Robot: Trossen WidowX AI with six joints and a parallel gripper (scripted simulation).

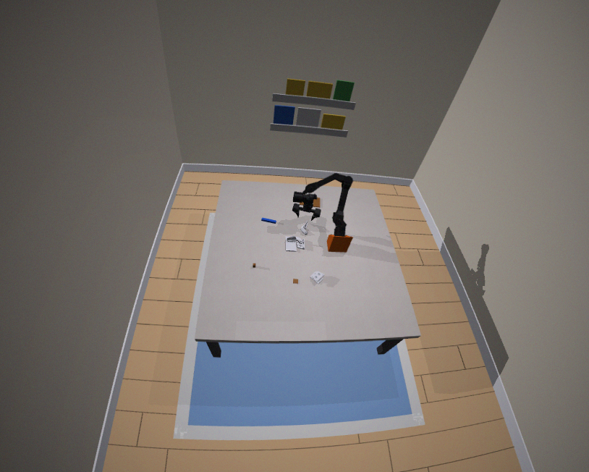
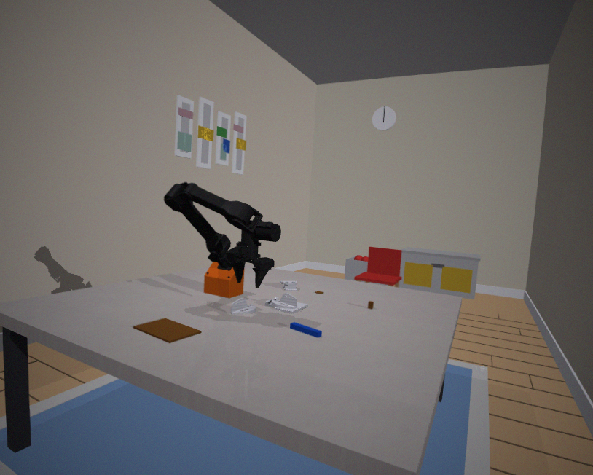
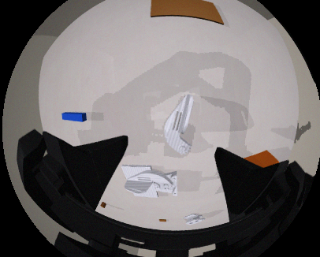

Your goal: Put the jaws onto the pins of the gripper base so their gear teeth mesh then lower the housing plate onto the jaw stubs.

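Observation:
My gripper (image 1: 305, 217) (image 2: 248, 283) (image 3: 173, 147) is open and empty, fingers pointing down above the loose white jaw. That jaw (image 1: 304, 229) (image 2: 242, 308) (image 3: 176, 123) lies on the table, its round end toward the base in the wrist view. The white gripper base (image 1: 291, 247) (image 2: 299, 308) (image 3: 135, 169) lies beside it with the other jaw (image 1: 294, 239) (image 2: 288, 300) (image 3: 138, 185) on top; whether that jaw is fully down on its pin I cannot tell. The white housing plate (image 1: 317, 276) (image 2: 288, 283) (image 3: 194, 218) lies apart from them.
The orange block (image 1: 339, 243) (image 2: 224, 282) (image 3: 262, 158) stands at the arm's foot. A blue bar (image 1: 268, 220) (image 2: 305, 329) (image 3: 73, 117), a brown sheet (image 2: 167, 330) (image 3: 185, 9) and two small brown pieces (image 1: 254, 265) (image 1: 295, 281) lie on the table.

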